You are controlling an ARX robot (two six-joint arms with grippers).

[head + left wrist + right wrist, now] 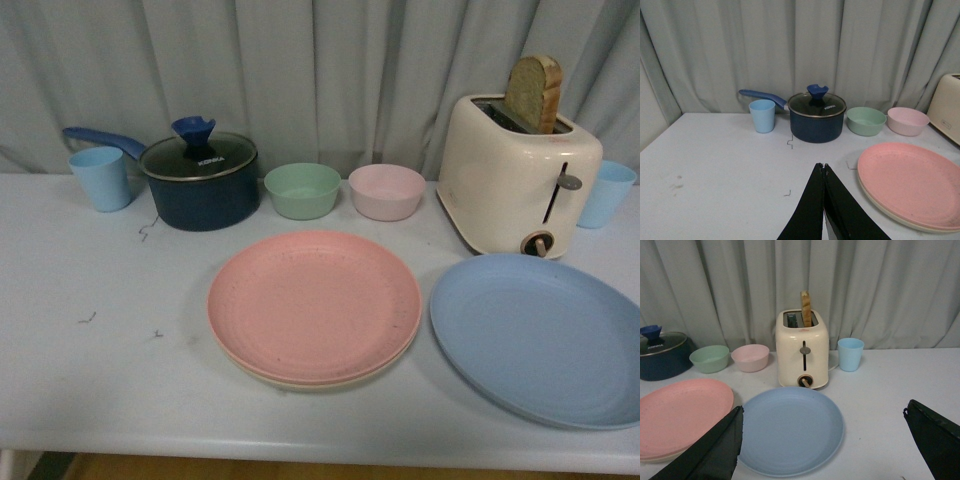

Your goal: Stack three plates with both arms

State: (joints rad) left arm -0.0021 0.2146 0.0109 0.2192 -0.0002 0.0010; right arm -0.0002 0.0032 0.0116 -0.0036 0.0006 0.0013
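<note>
Worktop (100, 360): carries all three plates.
Blue plate (540, 335): lies alone, right of the stack.
Pink plate (315, 305): atop cream plate (310, 383), centre.
Right tool (822, 412): wide open, empty; nearer arm, blue plate straight ahead.
Left tool (823, 167): closed, empty.

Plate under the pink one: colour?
It's a cream-beige plate; only its rim shows beneath the pink plate. Best in front view.

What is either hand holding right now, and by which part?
Nothing. The left hand is shut with nothing in it; the right hand is open and empty. The blue plate lies untouched.
</note>
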